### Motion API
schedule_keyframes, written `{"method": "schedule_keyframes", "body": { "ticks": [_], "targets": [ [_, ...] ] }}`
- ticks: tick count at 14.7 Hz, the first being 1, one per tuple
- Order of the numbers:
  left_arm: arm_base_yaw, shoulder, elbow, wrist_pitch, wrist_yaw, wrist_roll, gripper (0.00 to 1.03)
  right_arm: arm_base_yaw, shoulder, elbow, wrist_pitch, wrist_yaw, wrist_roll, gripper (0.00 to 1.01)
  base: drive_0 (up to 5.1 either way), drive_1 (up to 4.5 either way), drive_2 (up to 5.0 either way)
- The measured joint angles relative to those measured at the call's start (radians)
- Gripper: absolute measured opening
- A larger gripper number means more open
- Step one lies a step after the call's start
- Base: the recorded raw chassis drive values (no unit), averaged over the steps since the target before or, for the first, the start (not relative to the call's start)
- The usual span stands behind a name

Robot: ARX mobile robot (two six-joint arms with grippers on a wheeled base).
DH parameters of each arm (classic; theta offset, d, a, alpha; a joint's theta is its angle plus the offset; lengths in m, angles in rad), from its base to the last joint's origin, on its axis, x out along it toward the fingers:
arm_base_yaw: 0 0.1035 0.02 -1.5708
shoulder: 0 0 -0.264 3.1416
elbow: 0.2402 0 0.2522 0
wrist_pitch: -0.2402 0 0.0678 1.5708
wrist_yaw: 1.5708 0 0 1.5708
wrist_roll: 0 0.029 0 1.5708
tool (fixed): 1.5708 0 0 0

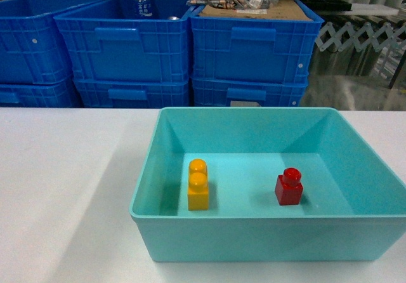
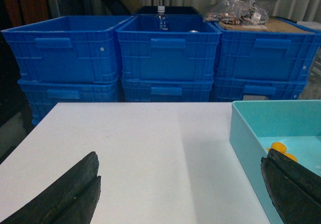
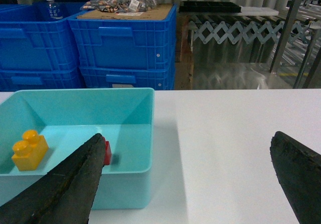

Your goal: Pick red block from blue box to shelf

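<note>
The red block (image 1: 289, 188) stands upright on the floor of the blue box (image 1: 266, 240), towards its right side. In the right wrist view the red block (image 3: 107, 151) peeks out from behind my left finger (image 3: 75, 184). My right gripper (image 3: 186, 138) is open and empty, well above the white table just right of the blue box (image 3: 125, 184). Equally open and empty, my left gripper (image 2: 180, 158) hovers over the table to the left of the blue box (image 2: 246, 138). Neither gripper shows in the head view. The shelf is out of view.
A yellow-orange two-stud brick (image 1: 198, 185) stands in the box's left half. Stacked dark blue crates (image 1: 133, 48) line the far side of the white table (image 1: 63, 188), one holding a bottle (image 1: 142, 2), another topped with cardboard and bags (image 1: 254, 0). A folding metal lattice (image 3: 235, 30) stands back right.
</note>
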Motion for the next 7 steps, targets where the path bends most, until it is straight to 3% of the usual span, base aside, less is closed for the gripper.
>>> {"method": "schedule_keyframes", "body": {
  "ticks": [7],
  "targets": [
    [0.000, 0.000, 0.000, 0.000, 0.000, 0.000, 0.98, 0.000, 0.000, 0.000, 0.000, 0.000, 0.000, 0.98, 0.0, 0.00, 0.0]
  ]
}}
